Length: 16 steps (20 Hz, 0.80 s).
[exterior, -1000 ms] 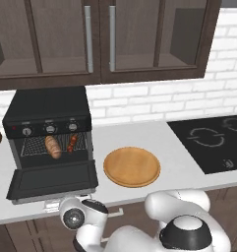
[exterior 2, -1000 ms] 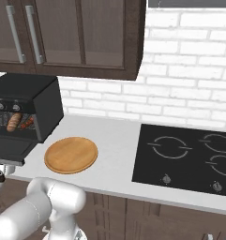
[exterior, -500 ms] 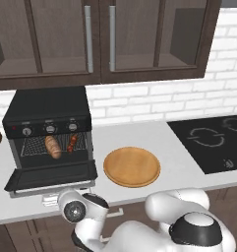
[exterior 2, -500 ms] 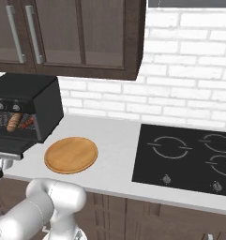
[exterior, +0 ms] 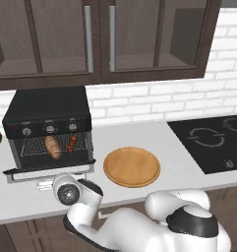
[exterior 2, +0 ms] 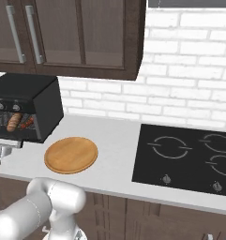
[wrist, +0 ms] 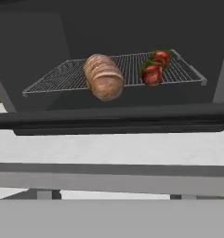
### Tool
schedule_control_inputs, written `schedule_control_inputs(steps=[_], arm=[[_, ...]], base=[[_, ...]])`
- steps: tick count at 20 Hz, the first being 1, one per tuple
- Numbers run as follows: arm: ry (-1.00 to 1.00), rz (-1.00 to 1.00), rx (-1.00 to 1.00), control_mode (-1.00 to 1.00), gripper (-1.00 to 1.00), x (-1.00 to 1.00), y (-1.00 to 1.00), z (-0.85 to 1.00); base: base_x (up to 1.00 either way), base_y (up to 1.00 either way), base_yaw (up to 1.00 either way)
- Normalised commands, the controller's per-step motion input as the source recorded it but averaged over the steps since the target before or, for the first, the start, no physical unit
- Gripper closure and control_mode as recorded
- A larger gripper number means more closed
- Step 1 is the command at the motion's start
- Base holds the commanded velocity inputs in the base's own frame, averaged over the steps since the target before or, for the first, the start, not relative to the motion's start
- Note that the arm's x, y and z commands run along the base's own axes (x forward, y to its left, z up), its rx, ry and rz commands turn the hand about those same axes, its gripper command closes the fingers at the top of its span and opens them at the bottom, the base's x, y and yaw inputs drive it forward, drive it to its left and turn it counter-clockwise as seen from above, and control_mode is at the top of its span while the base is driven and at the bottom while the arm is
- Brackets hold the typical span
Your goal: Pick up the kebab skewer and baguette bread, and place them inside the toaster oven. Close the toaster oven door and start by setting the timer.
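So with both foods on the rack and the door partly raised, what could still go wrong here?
1. The toaster oven door is only partly raised; a push from the gripper could slip off its front edge, letting it drop back open.
2. The baguette bread sits near the wire rack's front edge, so the closing door may nudge it.
3. The kebab skewer lies loose on the rack and could roll if the toaster oven is jolted.

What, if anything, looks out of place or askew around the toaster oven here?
Nothing stands out. The bread and the skewer lie side by side on the rack inside the toaster oven, apart from each other. The door is partly raised, not yet closed. The wooden plate sits flat on the counter.
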Motion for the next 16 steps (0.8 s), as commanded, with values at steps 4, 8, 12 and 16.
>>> schedule_control_inputs(steps=[4, 8, 12, 16], arm=[[0.01, -0.03, 0.00, -1.00, -1.00, 0.65, 0.00, 0.59], [0.04, -0.03, 0.00, -1.00, -1.00, 0.65, 0.00, 0.51], [0.04, -0.03, 0.00, -1.00, -1.00, 0.59, 0.00, 0.42], [0.04, -0.03, 0.00, -1.00, -1.00, 0.33, -0.02, 0.23]], base=[[0.00, 0.00, 0.00], [0.00, 0.00, 0.00], [0.00, 0.00, 0.00], [0.00, 0.00, 0.00]])
